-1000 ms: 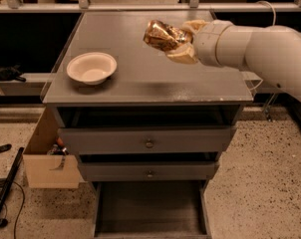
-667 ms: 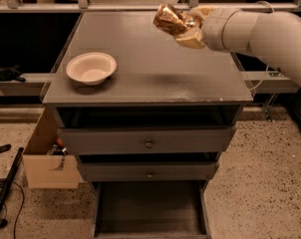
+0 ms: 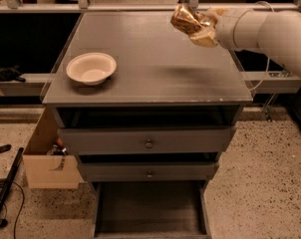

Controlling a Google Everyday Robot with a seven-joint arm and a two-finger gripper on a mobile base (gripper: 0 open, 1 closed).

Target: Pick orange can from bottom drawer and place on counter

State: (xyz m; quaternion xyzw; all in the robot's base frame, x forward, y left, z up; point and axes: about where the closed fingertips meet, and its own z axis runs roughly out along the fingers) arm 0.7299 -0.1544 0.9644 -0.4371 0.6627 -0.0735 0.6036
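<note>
The orange can (image 3: pixel 186 20), shiny and wrinkled, is held in my gripper (image 3: pixel 198 26), which is shut on it. The gripper comes in from the right on a white arm and holds the can in the air above the far right part of the counter (image 3: pixel 155 63). A soft shadow lies on the counter below it. The bottom drawer (image 3: pixel 150 210) is pulled open at the foot of the cabinet, and its dark floor shows nothing on it.
A cream round bowl (image 3: pixel 91 68) sits on the left of the counter. Two shallower drawers with round knobs (image 3: pixel 148 144) are slightly open above the bottom drawer. A cardboard box (image 3: pixel 48 158) stands on the floor at the left. A rail runs behind the counter.
My gripper has carried the can away, from over the right middle of the counter toward its far right part.
</note>
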